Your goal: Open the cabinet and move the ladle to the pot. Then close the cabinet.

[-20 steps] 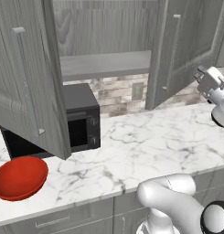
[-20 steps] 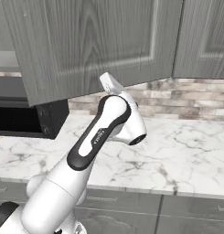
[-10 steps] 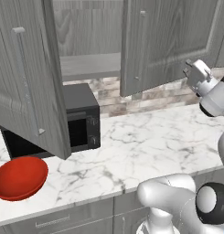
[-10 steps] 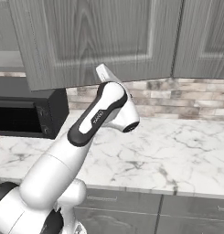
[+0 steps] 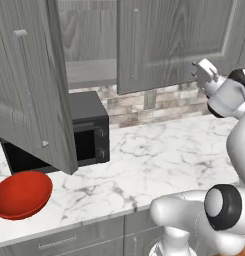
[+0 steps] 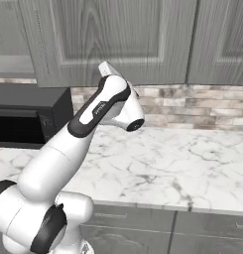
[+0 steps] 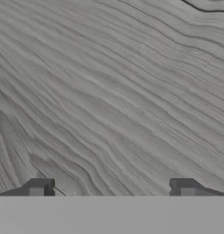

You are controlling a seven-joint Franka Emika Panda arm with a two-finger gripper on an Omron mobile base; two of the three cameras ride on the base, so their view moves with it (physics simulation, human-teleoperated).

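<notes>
The grey wood-grain cabinet (image 5: 169,40) hangs above the counter. Its left door (image 5: 24,100) stands swung wide open toward me. Its right door (image 6: 113,34) is pushed nearly flush with the front. Between the doors a bare inner shelf (image 5: 91,72) shows. My gripper (image 5: 201,69) is up at the lower right part of the right door, with its tip close against the panel (image 6: 104,67). In the hand view its fingertips (image 7: 38,187) stand far apart in front of wood grain, and the gripper (image 7: 111,189) is open and holds nothing. The ladle and the pot are out of view.
A black microwave (image 5: 89,130) stands on the marble counter (image 5: 159,160) under the open left door. A red bowl (image 5: 21,192) sits at the counter's front left. Grey drawer fronts (image 6: 207,228) run below the counter edge. A brick backsplash (image 6: 192,106) lines the wall.
The right cabinet door has swung from half open to almost shut. My hand followed it up and toward the cabinet, and the jaws have stayed about as wide open.
</notes>
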